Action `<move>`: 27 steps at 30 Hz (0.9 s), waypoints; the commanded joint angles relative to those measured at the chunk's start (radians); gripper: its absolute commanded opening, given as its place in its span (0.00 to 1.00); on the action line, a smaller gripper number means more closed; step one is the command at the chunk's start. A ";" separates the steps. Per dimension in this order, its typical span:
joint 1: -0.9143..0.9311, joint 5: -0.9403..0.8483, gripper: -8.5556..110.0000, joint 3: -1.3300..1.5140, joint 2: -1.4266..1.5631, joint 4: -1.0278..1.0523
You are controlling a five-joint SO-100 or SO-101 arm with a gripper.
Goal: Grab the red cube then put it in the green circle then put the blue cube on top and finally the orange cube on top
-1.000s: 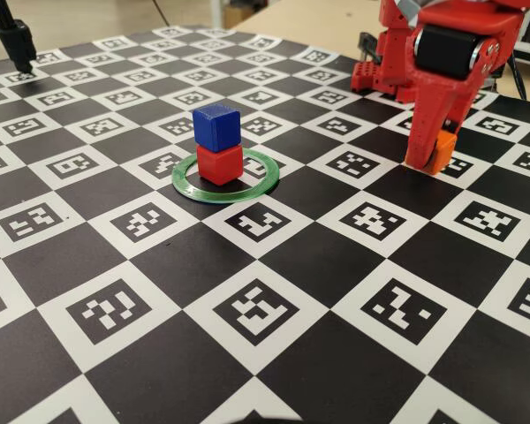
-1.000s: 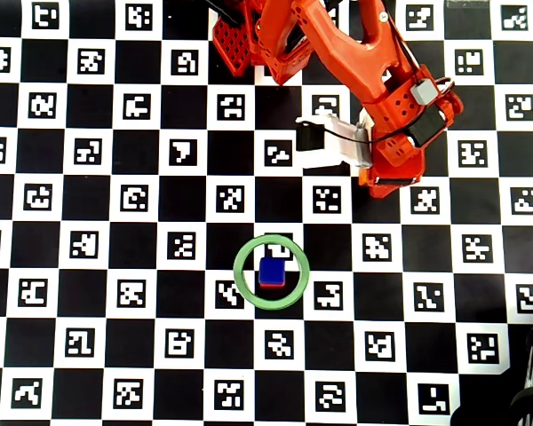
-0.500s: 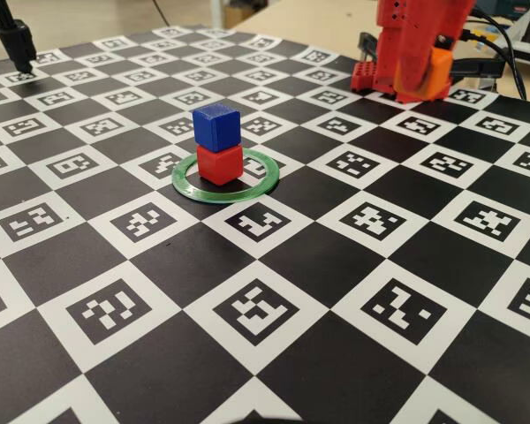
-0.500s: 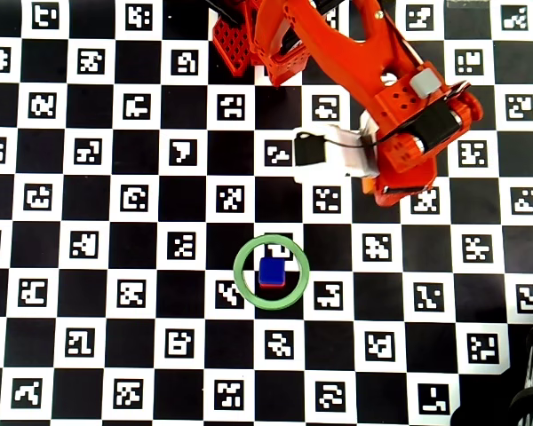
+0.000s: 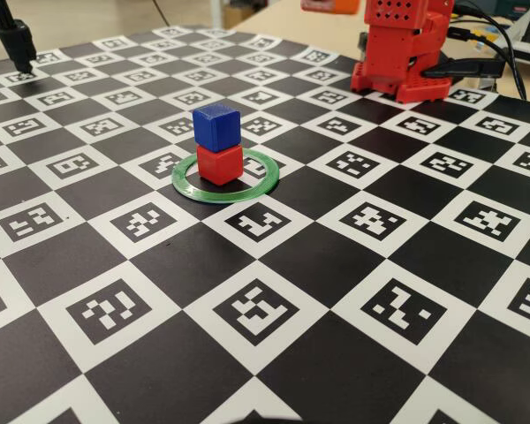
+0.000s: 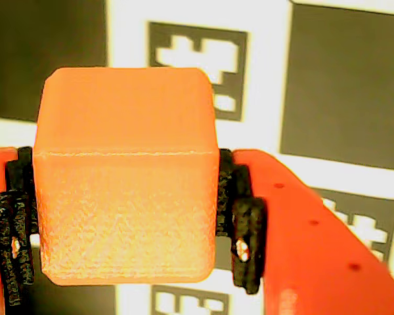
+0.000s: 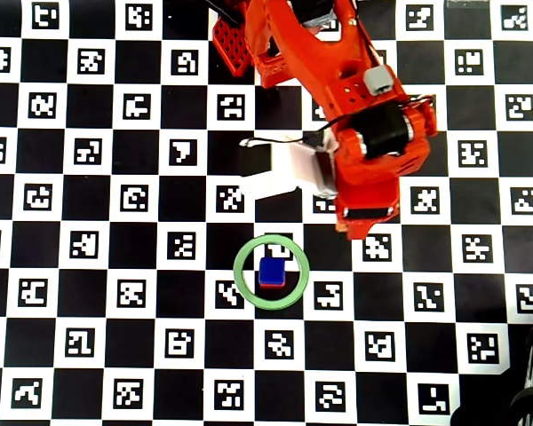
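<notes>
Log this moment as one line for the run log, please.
phase: carry | tool: shut on orange cube, lifted | stack: blue cube on red cube inside green circle | pending: place orange cube on top

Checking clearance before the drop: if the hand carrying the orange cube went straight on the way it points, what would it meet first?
Probably the checkerboard mat: past the orange cube, the wrist view shows only mat, no stack. Height is unclear.

A black-and-white checkered marker mat [image 5: 274, 256] covers the bench. A black clamp stand [image 5: 14, 40] stands at its far left corner in the fixed view; black cables [image 5: 481, 35] trail off the far right edge.
</notes>
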 commanded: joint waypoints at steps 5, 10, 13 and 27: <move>0.143 -0.118 0.09 -0.167 -0.074 0.103; 0.186 -0.129 0.09 -0.215 -0.143 0.101; 0.201 -0.140 0.09 -0.235 -0.175 0.091; 0.222 -0.169 0.09 -0.075 -0.210 -0.103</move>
